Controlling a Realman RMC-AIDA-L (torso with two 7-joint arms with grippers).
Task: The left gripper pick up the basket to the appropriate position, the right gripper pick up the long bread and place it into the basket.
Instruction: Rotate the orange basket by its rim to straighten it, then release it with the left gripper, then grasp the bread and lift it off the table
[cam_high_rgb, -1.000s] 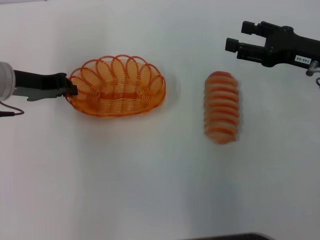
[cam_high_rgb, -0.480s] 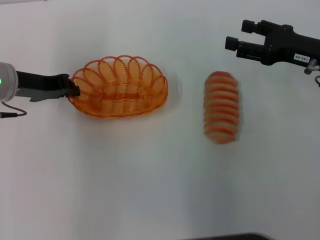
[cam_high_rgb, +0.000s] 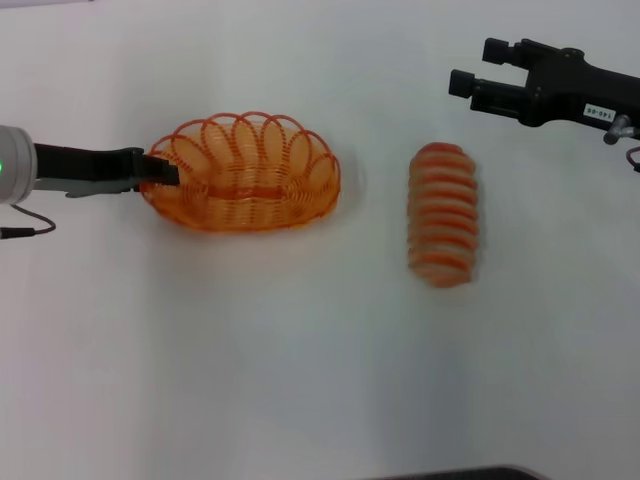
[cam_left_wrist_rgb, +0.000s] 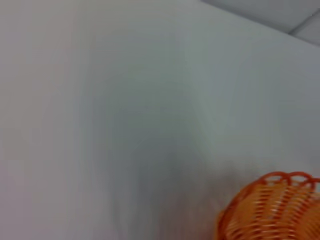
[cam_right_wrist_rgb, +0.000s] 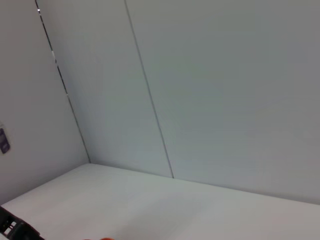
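Observation:
The orange wire basket (cam_high_rgb: 245, 172) is left of centre in the head view. My left gripper (cam_high_rgb: 158, 172) reaches in from the left and is opening at the basket's left rim. Part of the basket also shows in the left wrist view (cam_left_wrist_rgb: 272, 207). The long bread (cam_high_rgb: 442, 213), cream with orange-red stripes, lies on the table to the right of the basket, its length running front to back. My right gripper (cam_high_rgb: 480, 67), with a white label, hovers open and empty at the back right, behind the bread.
The white table (cam_high_rgb: 300, 350) stretches around both objects. A dark edge (cam_high_rgb: 460, 473) shows at the table's front. The right wrist view shows a panelled wall (cam_right_wrist_rgb: 200, 90) behind the table.
My left gripper has moved a little to the right with the basket, which has shifted right with it. The right gripper and the bread have hardly moved.

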